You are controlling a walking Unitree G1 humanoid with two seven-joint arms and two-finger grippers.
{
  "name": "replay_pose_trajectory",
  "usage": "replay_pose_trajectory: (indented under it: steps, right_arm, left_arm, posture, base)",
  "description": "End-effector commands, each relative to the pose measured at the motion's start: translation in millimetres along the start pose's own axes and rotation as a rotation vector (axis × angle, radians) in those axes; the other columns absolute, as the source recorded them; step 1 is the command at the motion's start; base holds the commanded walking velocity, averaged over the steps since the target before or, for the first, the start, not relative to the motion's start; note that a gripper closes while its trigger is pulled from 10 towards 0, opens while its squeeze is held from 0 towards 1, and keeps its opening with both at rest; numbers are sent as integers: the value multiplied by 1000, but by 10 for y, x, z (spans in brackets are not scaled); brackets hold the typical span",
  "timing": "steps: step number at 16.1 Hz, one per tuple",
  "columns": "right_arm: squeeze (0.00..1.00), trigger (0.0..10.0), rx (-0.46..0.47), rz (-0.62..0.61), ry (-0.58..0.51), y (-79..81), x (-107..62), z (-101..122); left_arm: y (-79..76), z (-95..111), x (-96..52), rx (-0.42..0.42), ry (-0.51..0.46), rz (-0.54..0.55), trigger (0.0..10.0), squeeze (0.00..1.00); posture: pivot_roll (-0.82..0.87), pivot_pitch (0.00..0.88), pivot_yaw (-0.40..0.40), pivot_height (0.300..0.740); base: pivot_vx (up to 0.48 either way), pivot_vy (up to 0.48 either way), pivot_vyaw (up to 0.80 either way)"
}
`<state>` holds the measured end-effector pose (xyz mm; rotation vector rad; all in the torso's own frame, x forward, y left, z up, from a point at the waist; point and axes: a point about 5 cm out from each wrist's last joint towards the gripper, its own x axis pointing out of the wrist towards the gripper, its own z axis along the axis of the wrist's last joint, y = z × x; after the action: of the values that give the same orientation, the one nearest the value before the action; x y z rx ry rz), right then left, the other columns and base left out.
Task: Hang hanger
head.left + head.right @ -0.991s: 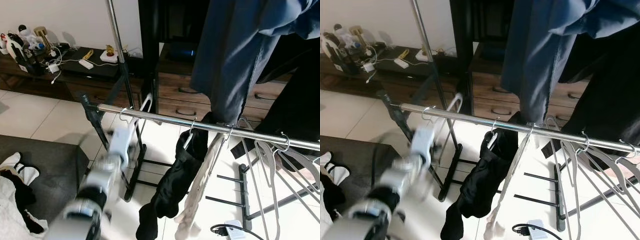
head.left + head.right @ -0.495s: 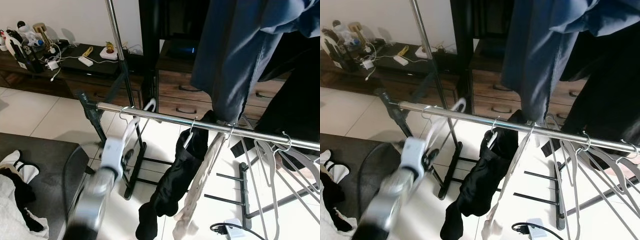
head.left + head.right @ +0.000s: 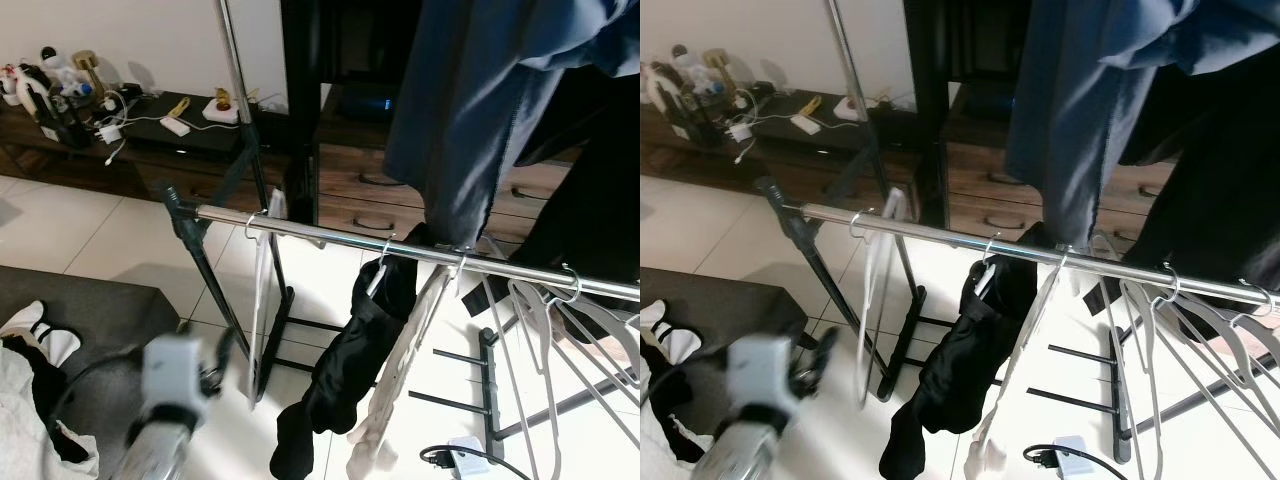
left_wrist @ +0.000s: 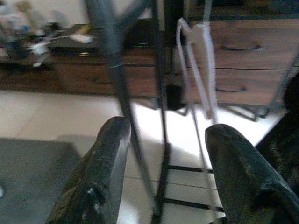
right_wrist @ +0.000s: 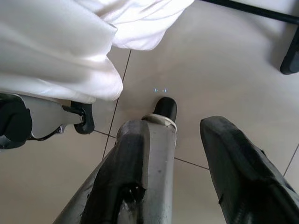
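Note:
A white hanger (image 3: 264, 290) hangs by its hook near the left end of the chrome rail (image 3: 330, 237), free of any grip; the left wrist view shows the hanger (image 4: 202, 70) a short way ahead of the fingers. My left gripper (image 3: 218, 362) is blurred, low and to the left of the hanger, and stands open with nothing between its black fingers (image 4: 110, 154). My right gripper (image 5: 175, 128) hangs down by the tiled floor, open, with a silver robot limb and white cloth beyond it.
Further right on the rail hang a black garment (image 3: 355, 370), a cream garment (image 3: 400, 390) and several bare hangers (image 3: 560, 330). A blue garment (image 3: 470, 110) drapes from above. Clothes (image 3: 25, 400) lie on a dark surface at lower left. A power strip (image 3: 465, 455) lies on the floor.
My left gripper has let go of the white hanger and pulled back and up towards me. The hanger now hangs straight on the rail.

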<state>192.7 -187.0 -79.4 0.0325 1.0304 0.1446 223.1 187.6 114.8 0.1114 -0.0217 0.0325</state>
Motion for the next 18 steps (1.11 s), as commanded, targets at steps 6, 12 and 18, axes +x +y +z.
replay_pose_trajectory:
  steps: [6,12,18]
  right_arm:
    - [0,10000,52,-19,-4,55,19,4]
    - [0,10000,61,-23,-31,97,38,125]
    - [0,10000,-58,-36,23,64,33,106]
  left_arm:
    - [113,-125,51,13,28,79,10000,0]
    - [143,-342,151,-23,93,93,10000,0]
    - [104,-523,77,-5,131,75,10000,0]
  posture:
    - [73,19,-12,740]
    - [70,0,-12,740]
    - [99,0,-20,740]
  base:
    - [0,0,0]
    - [0,0,0]
    - [0,0,400]
